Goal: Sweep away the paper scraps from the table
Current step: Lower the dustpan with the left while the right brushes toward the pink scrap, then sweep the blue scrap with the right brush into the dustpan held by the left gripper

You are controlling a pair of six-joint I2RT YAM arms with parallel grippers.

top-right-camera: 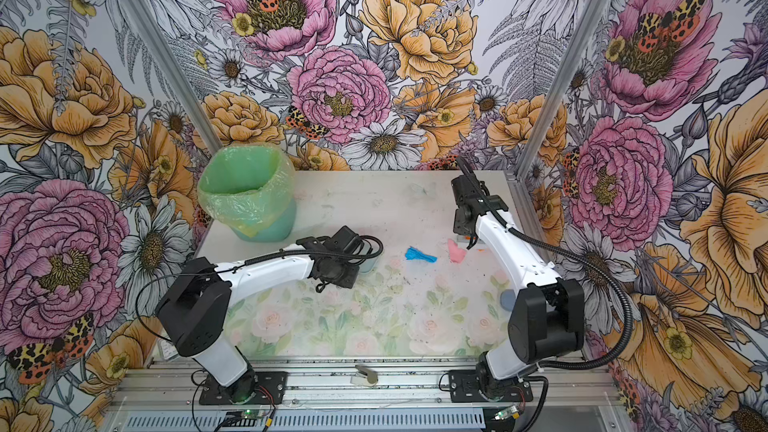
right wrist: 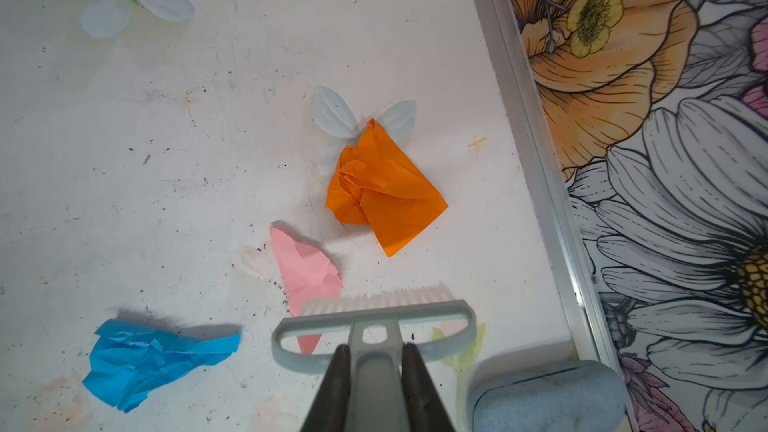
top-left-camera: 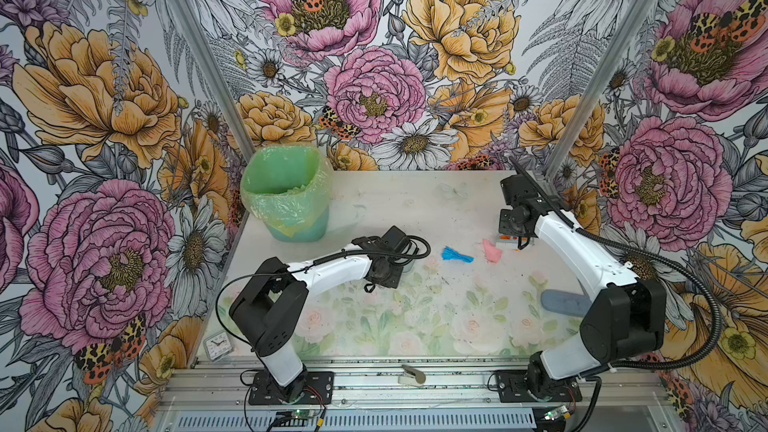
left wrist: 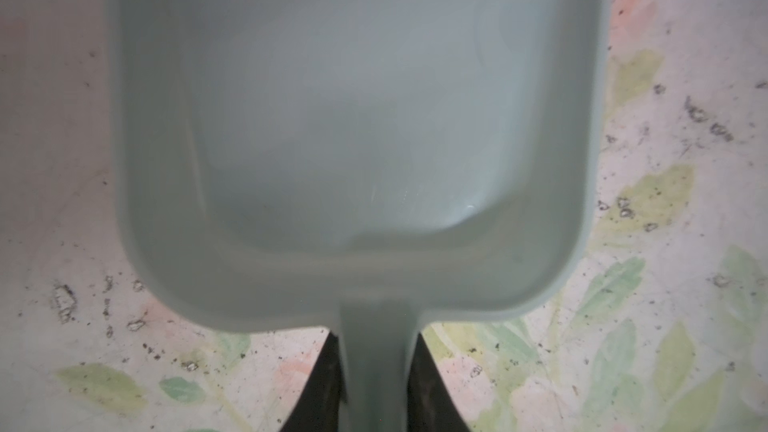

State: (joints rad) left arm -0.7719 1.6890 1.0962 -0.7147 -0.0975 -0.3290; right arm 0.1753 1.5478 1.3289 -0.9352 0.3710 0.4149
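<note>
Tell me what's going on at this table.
A sweep-up of paper is under way. The left claw grips the handle of an empty dustpan, low over the table. The right claw holds a small brush, its bristles still in the air above the scraps. The orange scrap and blue scrap lie loose nearby; none is in the pan yet.
</note>
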